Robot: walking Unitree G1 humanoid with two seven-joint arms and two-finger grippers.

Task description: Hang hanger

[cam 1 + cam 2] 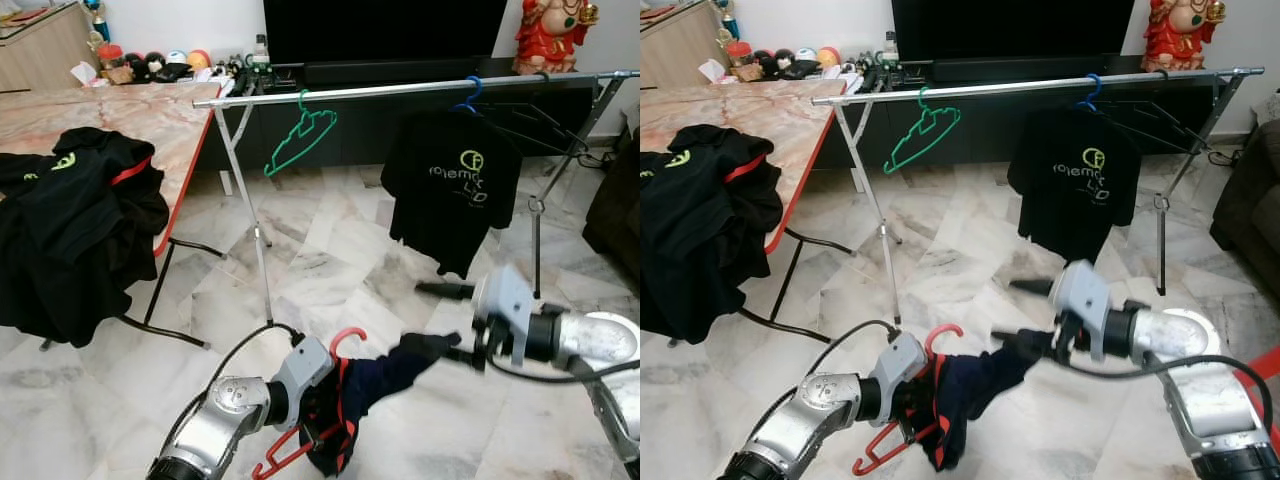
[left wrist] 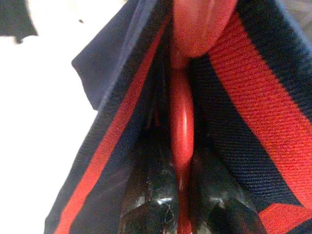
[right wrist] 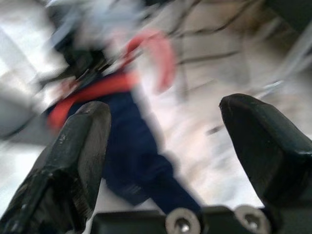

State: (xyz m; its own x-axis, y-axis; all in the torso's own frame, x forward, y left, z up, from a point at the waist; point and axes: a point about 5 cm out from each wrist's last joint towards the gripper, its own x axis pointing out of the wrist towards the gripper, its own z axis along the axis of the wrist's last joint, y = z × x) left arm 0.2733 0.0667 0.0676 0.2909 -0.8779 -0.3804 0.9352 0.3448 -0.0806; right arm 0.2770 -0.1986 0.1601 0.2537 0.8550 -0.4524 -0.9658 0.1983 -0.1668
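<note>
Your left gripper [image 2: 183,214] has its fingers [image 2: 146,204] closed on the red hanger [image 1: 345,345], low over the marble floor [image 1: 330,270]. A navy shirt with red stripes [image 1: 375,385] hangs on that hanger and trails out toward your right gripper [image 1: 440,318]. In the right wrist view its fingers [image 3: 73,156] stand wide apart with nothing between them, and the blurred hanger and shirt lie beyond.

The clothes rail [image 1: 400,90] runs across ahead of you, well apart from both grippers. An empty green hanger [image 1: 300,140] hangs near the rail's left end. Toward the right end, a black T-shirt [image 1: 450,190] hangs on a blue hanger [image 1: 468,95]; its green and white chest print cannot be read. The stretch of rail between these two is bare.

At your left, a heap of black shirts [image 1: 70,220] with a small green logo droops over the near edge of the bench [image 1: 150,120], whose red-trimmed corner sits just beside the rail's left leg. A black TV cabinet [image 1: 400,40] stands behind the rail, and a dark sofa [image 1: 615,210] is at the far right.
</note>
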